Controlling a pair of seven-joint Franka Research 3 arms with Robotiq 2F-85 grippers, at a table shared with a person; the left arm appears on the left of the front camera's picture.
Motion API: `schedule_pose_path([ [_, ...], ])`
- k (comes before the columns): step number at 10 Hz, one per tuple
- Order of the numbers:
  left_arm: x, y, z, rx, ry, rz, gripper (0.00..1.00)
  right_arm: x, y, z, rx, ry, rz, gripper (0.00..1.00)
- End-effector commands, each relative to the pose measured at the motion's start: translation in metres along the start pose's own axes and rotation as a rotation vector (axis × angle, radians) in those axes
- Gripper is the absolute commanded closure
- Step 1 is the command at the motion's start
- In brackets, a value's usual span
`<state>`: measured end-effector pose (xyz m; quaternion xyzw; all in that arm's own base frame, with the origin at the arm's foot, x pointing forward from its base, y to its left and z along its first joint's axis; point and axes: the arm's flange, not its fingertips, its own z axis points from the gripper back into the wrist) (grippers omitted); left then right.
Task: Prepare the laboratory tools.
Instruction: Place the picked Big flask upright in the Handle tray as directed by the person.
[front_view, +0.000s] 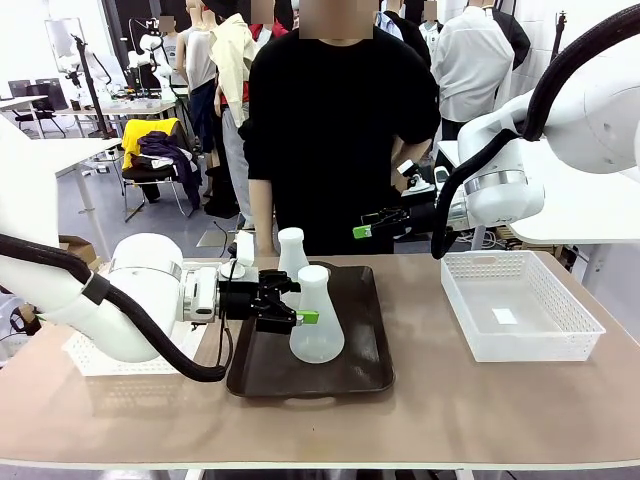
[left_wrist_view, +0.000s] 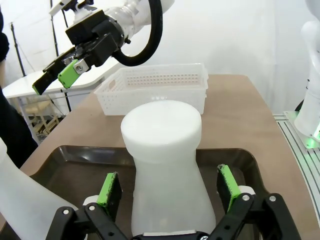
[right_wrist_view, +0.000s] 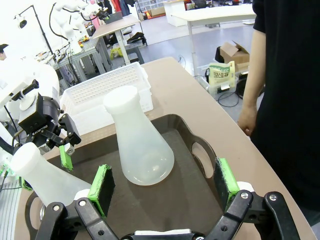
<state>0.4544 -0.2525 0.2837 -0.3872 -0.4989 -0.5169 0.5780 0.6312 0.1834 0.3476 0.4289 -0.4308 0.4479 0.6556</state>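
Behind the tan table (front_view: 480, 410) stands a person in black, with other workstations farther off. On the table lie a white mesh basket (front_view: 520, 305) at the robot's right, another basket (front_view: 85, 358) partly hidden under the left arm, and a dark brown tray (front_view: 340, 375) in the middle. Both flasks stand upright on the tray — the near flask (front_view: 316, 318) toward the robot, the far flask (front_view: 291, 252) just behind it toward the person.

By my reading, nothing is prepared yet; both flasks are still to be lifted off the tray. The left gripper (front_view: 300, 303) has its jaws wide on either side of the near flask's neck, pads apart from it, so a grasp looks close. The right gripper (front_view: 366, 226) hangs above the tray's far side, jaws wide and holding nothing.

Writing: a small packet (right_wrist_view: 222, 76) beyond the table carries Korean print, partly readable — no labels show on the flasks.
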Motion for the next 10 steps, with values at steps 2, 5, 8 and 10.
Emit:
schedule_pose_path([
  [2, 0.0019, 0.0005, -0.0011, -0.002, -0.002, -0.009, 0.0, -0.0009, 0.0014, 0.0, 0.004, 0.01, 0.002, 0.0],
  [5, 0.0019, 0.0005, -0.0011, -0.002, -0.002, -0.009, 0.0, -0.0009, 0.0014, 0.0, 0.004, 0.01, 0.002, 0.0],
  [8, 0.0019, 0.0005, -0.0011, -0.002, -0.002, -0.009, 0.0, -0.0009, 0.0014, 0.0, 0.004, 0.01, 0.002, 0.0],
  [10, 0.0019, 0.0005, -0.0011, -0.002, -0.002, -0.009, 0.0, -0.0009, 0.0014, 0.0, 0.004, 0.01, 0.002, 0.0],
])
